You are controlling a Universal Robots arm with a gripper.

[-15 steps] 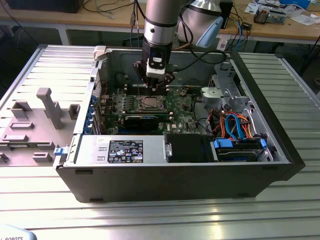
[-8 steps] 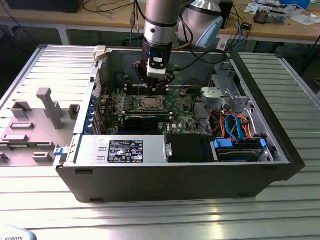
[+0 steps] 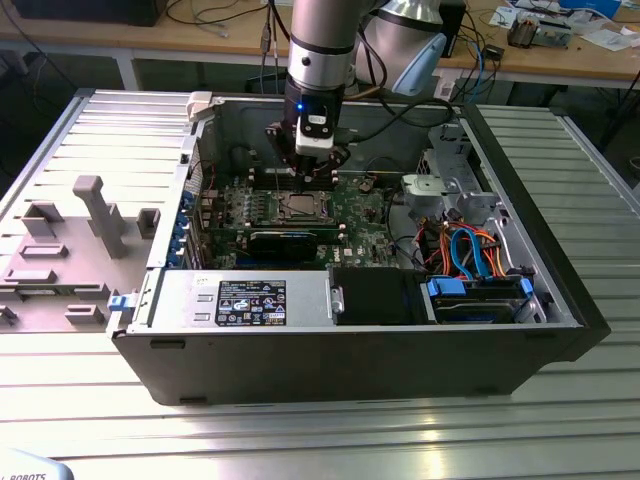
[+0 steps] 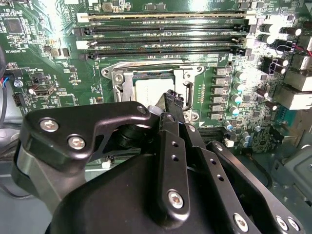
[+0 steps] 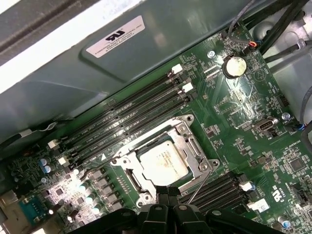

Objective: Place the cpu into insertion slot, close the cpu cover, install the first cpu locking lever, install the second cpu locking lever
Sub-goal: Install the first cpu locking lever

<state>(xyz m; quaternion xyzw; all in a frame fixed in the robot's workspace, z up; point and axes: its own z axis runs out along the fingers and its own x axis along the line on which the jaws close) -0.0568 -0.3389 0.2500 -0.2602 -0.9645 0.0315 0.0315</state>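
- Cpu: seated in the slot, pale metal top facing up, framed by the cover, which lies flat around it in both wrist views.
- Claw: directly over the socket's near edge, fingertips drawn together with nothing between them, tips low by the thin wire lever that runs off the socket corner.
- Step in hand, as judged: the chip is in and the cover is down, so the work stands at the locking levers. To do it well, press on the lever's bend, not on the chip or cover, sweep it sideways under its hook, and keep clear of the capacitors.
- Board: green, memory slots on the far side of the socket.
- Case: open tower lying on the ribbed tabletop.
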